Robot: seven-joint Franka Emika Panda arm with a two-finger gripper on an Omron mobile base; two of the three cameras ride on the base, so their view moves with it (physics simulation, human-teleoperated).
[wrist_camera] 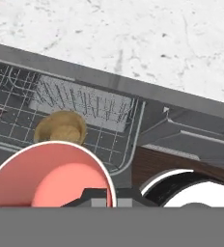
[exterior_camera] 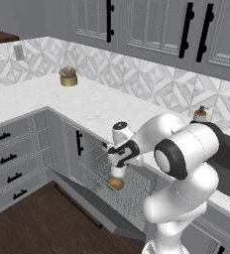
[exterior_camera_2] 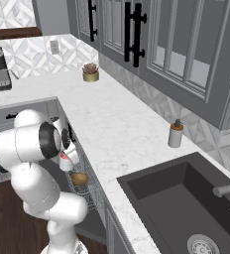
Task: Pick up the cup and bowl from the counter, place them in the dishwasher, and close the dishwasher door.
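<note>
Left base view: from behind the arm on its left, facing forward and down across the long white marble-look counter [exterior_camera: 87, 104] toward the open grey dishwasher with its silver wire rack [exterior_camera: 104, 171].
Right base view: from behind on the right, looking along the same counter [exterior_camera_2: 122, 134], nearer the dark inset sink [exterior_camera_2: 186, 198].
Hand view: close, looking down into the rack [wrist_camera: 85, 103] past the counter edge [wrist_camera: 133, 29].
Shared by all 3: rack, counter edge, small tan-brown wooden-look bowl [exterior_camera: 115, 184] [exterior_camera_2: 79, 178] [wrist_camera: 61, 128].

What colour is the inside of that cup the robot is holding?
Salmon pink inside the cup, with a thin white rim; the hand view shows it best.
</note>
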